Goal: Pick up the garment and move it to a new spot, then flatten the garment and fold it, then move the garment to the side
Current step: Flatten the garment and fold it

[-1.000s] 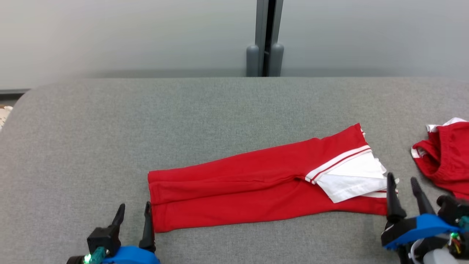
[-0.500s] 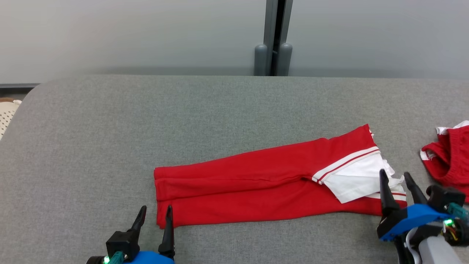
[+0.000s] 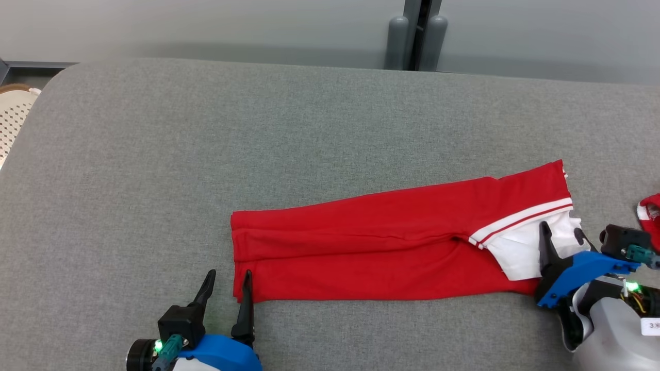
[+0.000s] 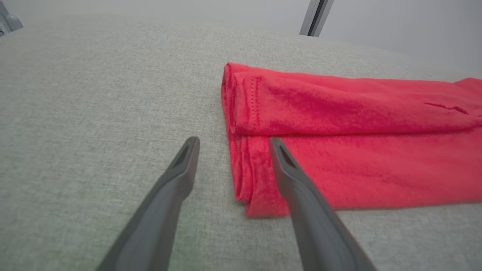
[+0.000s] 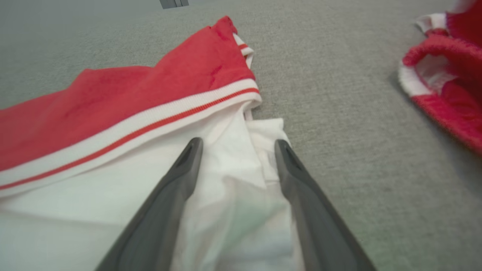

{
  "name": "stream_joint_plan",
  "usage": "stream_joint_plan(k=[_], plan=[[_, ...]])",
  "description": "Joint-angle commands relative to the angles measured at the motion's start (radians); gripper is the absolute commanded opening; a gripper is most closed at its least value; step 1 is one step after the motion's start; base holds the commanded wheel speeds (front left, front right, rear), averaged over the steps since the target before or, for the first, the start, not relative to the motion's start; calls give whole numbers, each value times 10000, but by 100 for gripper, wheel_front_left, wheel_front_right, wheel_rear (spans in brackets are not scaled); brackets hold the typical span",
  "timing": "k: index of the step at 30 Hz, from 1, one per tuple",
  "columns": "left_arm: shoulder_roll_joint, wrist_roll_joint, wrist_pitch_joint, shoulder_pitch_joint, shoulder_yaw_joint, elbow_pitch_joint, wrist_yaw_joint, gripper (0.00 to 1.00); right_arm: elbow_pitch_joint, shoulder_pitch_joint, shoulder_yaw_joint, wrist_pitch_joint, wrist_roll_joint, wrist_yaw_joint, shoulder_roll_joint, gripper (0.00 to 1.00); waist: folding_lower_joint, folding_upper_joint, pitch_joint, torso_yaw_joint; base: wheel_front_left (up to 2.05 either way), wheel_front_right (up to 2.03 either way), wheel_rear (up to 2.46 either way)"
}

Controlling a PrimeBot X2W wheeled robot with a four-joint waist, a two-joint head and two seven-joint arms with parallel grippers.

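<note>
Clothing (image 3: 650, 215) — another red piece — lies right of garment (image 3: 371, 247).

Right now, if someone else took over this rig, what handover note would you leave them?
Left gripper: open, holding nothing, astride the near left corner of the red garment.
Right gripper: open, holding nothing, over the garment's white right end.
Garment: flat on the grey surface, folded lengthwise into a long strip; another red garment lies at the right edge.
Done: laid flat, first fold, apparently.
Left: likely grasp both ends, fold again, move it aside.
</note>
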Motion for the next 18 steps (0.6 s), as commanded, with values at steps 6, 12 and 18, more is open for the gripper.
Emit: stream_joint_plan(k=[6, 12, 18], plan=[[-7, 40, 3, -168, 125, 29, 49, 100, 852, 585, 1192, 514, 1070, 87, 946, 0, -1, 0, 22, -86, 0, 0, 0], [-8, -32, 3, -194, -48, 73, 7, 100, 454, 556, 850, -332, 1553, -3, -388, 0, -1, 0, -166, -385, 0, 0, 0], [-1, -113, 3, -1, -182, 130, -9, 100, -1690, 855, 0, -427, 1075, 18, -438, 0, -1, 0, -420, -611, 0, 0, 0]])
